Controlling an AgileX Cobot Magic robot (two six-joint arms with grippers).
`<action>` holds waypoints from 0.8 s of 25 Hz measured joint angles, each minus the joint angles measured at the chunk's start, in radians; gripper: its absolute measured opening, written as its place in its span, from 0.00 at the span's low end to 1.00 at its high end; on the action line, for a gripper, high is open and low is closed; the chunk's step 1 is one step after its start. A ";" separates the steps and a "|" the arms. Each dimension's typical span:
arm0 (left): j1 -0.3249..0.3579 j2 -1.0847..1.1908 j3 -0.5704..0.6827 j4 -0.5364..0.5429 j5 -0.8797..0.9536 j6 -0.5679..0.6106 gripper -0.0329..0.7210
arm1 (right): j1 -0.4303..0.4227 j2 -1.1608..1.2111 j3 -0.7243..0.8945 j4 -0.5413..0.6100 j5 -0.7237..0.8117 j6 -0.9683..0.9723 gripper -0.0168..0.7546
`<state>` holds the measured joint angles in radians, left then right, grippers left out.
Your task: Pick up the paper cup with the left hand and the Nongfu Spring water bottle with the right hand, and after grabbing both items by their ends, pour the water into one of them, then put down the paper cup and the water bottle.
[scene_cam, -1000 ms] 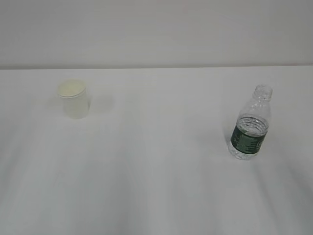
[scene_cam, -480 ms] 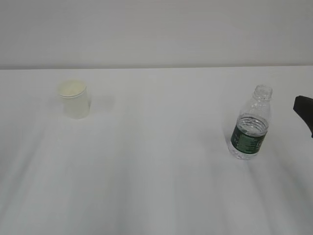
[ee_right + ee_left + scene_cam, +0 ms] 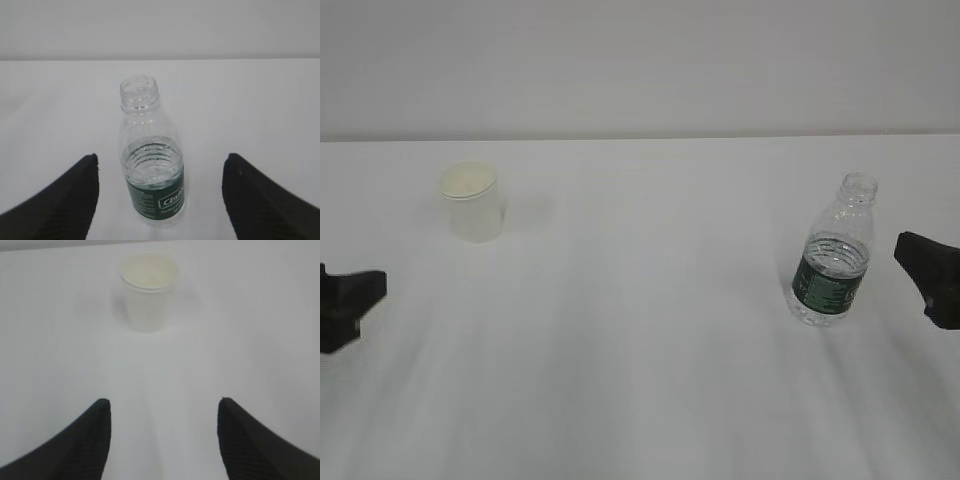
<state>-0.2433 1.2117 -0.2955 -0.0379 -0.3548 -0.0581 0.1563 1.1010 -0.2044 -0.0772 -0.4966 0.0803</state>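
Note:
The white paper cup (image 3: pixel 472 200) stands upright at the back left of the table, empty as far as I can see. In the left wrist view the cup (image 3: pixel 147 292) is well ahead of my left gripper (image 3: pixel 162 402), which is open with nothing between its fingers. At the right stands the uncapped Nongfu Spring water bottle (image 3: pixel 832 255) with its dark green label, the water (image 3: pixel 152 155) reaching just above the label. My right gripper (image 3: pixel 161 157) is open and points at the bottle (image 3: pixel 152 190), which stands just ahead of its fingers, untouched. In the exterior view the right gripper (image 3: pixel 925 265) is just right of the bottle.
The white table (image 3: pixel 640 350) runs back to a pale wall. The left gripper (image 3: pixel 350 290) shows only at the left edge of the exterior view, nearer than the cup. Nothing else stands on the table.
Both grippers have come into the exterior view: the right one moved in from the right edge toward the bottle, and the left one appeared at the left edge. Cup and bottle have not moved.

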 joint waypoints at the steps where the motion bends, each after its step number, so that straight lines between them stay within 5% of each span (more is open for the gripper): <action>1: -0.022 0.025 0.034 0.000 -0.056 -0.008 0.67 | 0.000 0.016 0.008 0.000 -0.024 0.000 0.77; 10: -0.094 0.184 0.281 -0.010 -0.644 -0.034 0.67 | 0.000 0.141 0.106 -0.069 -0.277 0.008 0.77; 20: -0.094 0.314 0.285 0.019 -0.786 -0.037 0.67 | 0.000 0.372 0.195 -0.130 -0.606 -0.007 0.76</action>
<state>-0.3369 1.5260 -0.0108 -0.0194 -1.1403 -0.0949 0.1563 1.4732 -0.0098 -0.2073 -1.1029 0.0733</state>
